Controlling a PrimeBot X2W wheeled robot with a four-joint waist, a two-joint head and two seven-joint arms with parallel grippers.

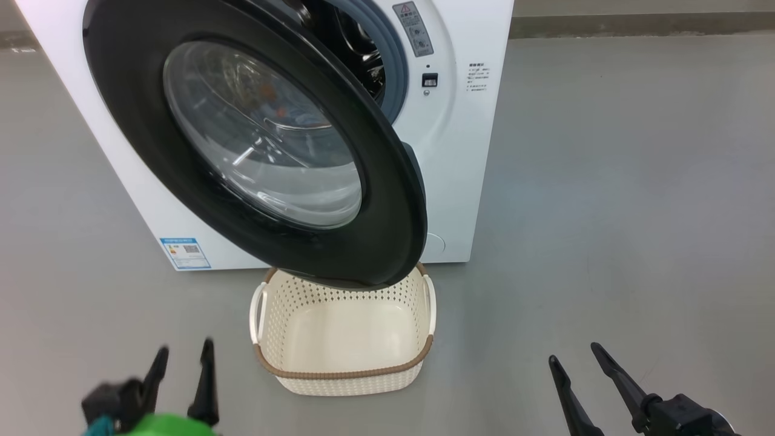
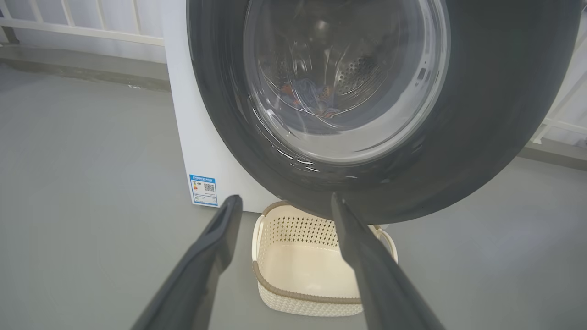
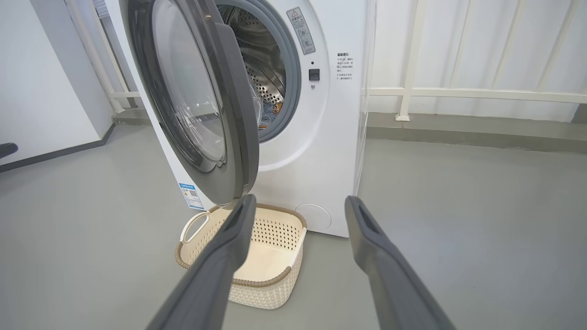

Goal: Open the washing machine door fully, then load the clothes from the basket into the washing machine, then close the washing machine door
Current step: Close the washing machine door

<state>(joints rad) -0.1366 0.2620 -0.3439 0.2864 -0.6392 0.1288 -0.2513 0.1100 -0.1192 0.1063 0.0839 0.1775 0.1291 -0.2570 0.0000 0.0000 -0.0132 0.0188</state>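
Nearest the robot, the left gripper (image 1: pixel 184 357) sits low at the left with its two dark fingers spread apart and nothing between them. The right gripper (image 1: pixel 574 354) sits low at the right, its fingers parted the same way and also holding nothing. Both hover above the grey floor (image 1: pixel 605 212), well apart from each other and clear of everything else. In the left wrist view the left gripper (image 2: pixel 284 199) points at the lower edge of the door, and in the right wrist view the right gripper (image 3: pixel 300 199) points at the foot of the machine.

Between the two grippers and a little further off, the basket (image 1: pixel 345 372) stands upright on the floor, its brown rim toward the robot and its smooth cream bottom showing in full. Its far end lies just in front of the washing machine (image 1: pixel 460 151).

Above the basket's far end hangs the washing machine door (image 1: pixel 260 139). It stands partly open, hinged on the robot's left, with its free black edge swung out over the basket's rim. The right wrist view shows the door (image 3: pixel 197 91) edge-on and the gap beside it leading into the steel drum (image 3: pixel 261 68).

The clothes (image 2: pixel 312 98) lie inside the drum, seen as blue and orange fabric through the door's glass, and a bit of the clothes (image 3: pixel 270 114) shows past the door's edge. A blue label (image 1: pixel 186 252) sits low on the machine's front. Behind the machine runs a white railing (image 3: pixel 458 91).
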